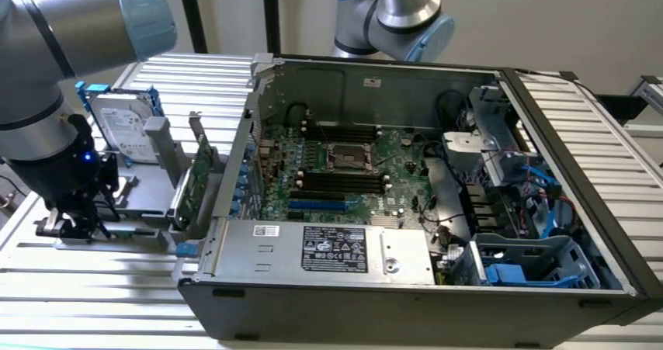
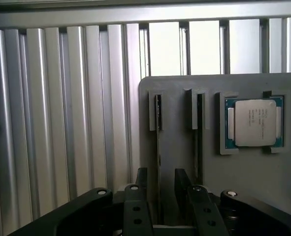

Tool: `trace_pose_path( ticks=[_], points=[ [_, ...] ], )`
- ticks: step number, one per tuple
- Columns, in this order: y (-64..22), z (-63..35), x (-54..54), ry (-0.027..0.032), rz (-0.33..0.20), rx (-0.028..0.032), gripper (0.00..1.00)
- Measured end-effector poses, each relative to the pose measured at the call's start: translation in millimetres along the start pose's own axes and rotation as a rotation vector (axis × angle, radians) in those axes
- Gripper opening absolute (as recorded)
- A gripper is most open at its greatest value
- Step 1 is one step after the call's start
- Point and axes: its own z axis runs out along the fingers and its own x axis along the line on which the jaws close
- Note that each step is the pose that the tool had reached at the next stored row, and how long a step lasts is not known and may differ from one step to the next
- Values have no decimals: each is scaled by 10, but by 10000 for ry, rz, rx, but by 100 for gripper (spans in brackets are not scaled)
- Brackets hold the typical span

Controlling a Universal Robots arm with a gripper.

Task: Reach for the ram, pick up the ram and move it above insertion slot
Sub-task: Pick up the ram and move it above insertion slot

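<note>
The ram (image 2: pixel 158 129) stands edge-on in a slot of a grey holder (image 2: pixel 243 182), showing as a thin dark strip. A second like strip (image 2: pixel 199 132) stands in the neighbouring slot. My gripper (image 2: pixel 160 186) is open, and its two black fingers (image 2: pixel 142 183) straddle the first strip's near end without visibly touching it. In the exterior view my gripper (image 1: pixel 74 224) hangs low over the grey holder (image 1: pixel 145 237) at the exterior view's left, outside the open computer case (image 1: pixel 414 303). The dark memory slots (image 1: pixel 337 182) lie on the motherboard beside the processor socket (image 1: pixel 347 157).
A processor chip (image 2: pixel 255 123) sits in a recess of the holder. A hard drive (image 1: pixel 119 125) and a green expansion card (image 1: pixel 199 181) stand between my arm and the case wall. A second arm (image 1: pixel 399 12) rises behind the case. The table is ribbed metal (image 1: pixel 93 288).
</note>
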Motion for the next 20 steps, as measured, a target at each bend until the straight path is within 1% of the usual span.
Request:
trace_pose_path(
  ticks=[12, 20],
  points=[
    [-20, 89, 1, 9, -261, -1, 36],
    [-33, 120, 0, 16, -446, -2, 36]
  ],
)
